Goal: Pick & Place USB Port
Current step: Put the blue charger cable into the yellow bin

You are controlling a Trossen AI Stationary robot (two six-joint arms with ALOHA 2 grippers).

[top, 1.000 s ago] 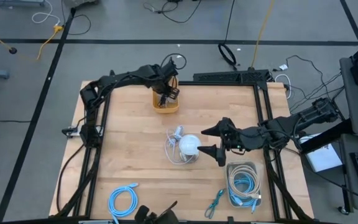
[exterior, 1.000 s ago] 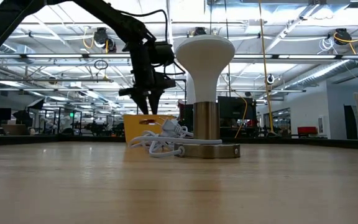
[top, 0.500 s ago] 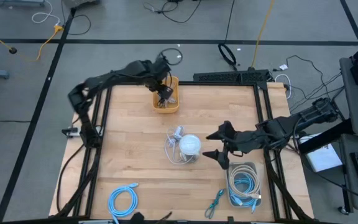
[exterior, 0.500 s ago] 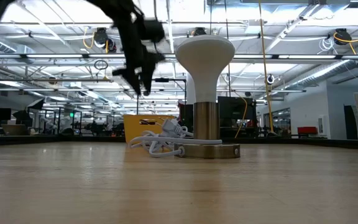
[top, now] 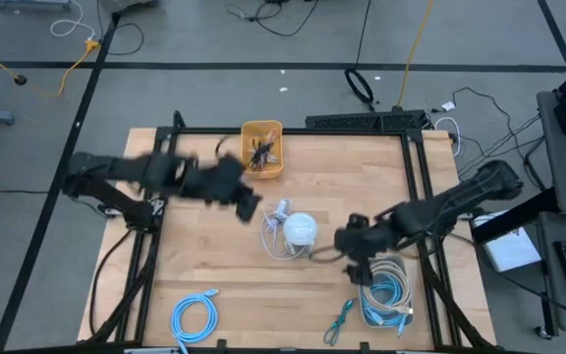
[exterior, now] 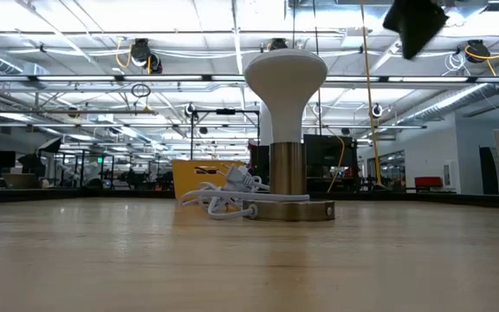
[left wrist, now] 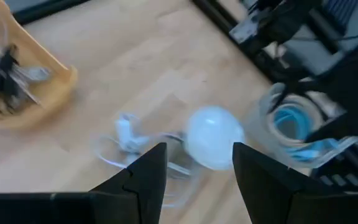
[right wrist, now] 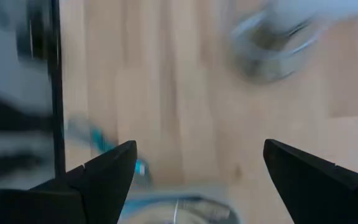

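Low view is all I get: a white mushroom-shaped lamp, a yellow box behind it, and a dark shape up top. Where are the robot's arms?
Observer: From above, the left gripper hangs over the table between the yellow tray and the lamp, jaws open and empty.
Operator: And the other arm?
Observer: The right gripper sits just beside the lamp, on the side of a clear bin, also open and empty.
Operator: What's in that yellow box?
Observer: Small dark connectors, seen from the left wrist.
Operator: Anything else lying around?
Observer: A coiled blue cable near the table's front edge.
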